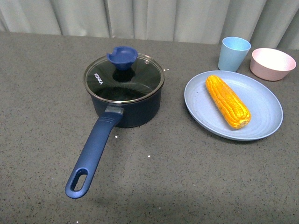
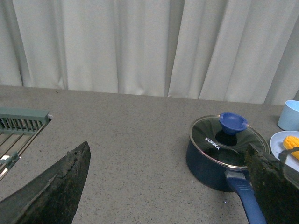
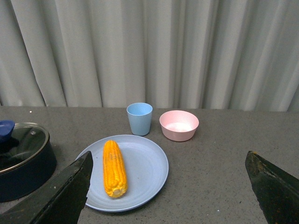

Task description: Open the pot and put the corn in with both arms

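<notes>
Sitting closed under its glass lid [image 1: 124, 79], the pot [image 1: 128, 109] stands on the grey table [image 1: 37, 93], handle [image 1: 93, 154] toward me. To its right the corn [image 1: 227, 101] lies on the pale blue plate [image 1: 196, 100], with a blue cup [image 1: 233, 52] and a pink bowl [image 1: 273, 63] behind. My left gripper [image 2: 167, 147] and right gripper [image 3: 168, 154] are spread wide, holding nothing.

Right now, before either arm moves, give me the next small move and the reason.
Probably bring the open left gripper down over the lid knob. The glass lid sits shut on the saucepan, so the corn cob, lying on the pale blue plate, cannot go in yet.
</notes>
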Tool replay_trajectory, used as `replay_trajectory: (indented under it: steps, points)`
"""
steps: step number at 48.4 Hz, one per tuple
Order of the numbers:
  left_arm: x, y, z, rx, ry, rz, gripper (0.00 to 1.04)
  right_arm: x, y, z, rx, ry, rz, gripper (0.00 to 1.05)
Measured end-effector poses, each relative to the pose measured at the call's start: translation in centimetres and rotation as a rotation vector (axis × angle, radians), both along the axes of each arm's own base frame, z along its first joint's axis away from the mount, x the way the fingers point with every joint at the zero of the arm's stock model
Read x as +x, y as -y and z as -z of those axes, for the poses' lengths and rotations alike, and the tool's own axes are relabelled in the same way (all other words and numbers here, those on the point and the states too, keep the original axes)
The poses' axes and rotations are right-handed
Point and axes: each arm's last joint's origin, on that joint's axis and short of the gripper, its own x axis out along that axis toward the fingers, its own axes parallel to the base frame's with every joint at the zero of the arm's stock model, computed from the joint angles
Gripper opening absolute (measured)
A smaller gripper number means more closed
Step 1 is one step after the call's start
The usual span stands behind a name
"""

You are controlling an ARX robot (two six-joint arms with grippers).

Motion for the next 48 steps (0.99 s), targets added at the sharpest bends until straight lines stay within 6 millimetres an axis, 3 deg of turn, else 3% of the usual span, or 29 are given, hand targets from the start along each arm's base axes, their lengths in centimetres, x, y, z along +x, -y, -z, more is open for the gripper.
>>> replay_trajectory:
  steps: [32,35,37,48]
  points:
    - [0.0,0.0,0.0,0.000,0.000,0.000,0.98,0.0,0.0,0.0,0.000,0.000,0.000,0.96]
    - [0.1,0.0,0.3,-0.033,-0.056,-0.083,0.98,0.0,0.0,0.0,0.000,0.000,0.000,0.96]
    - [0.6,0.1,0.6,-0.065,-0.099,-0.145,0.98,0.0,0.0,0.0,0.000,0.000,0.000,0.96]
    - [4.7,1.0,-0.8,-0.172,-0.102,-0.065,0.98,0.0,0.0,0.0,0.000,0.000,0.000,0.96]
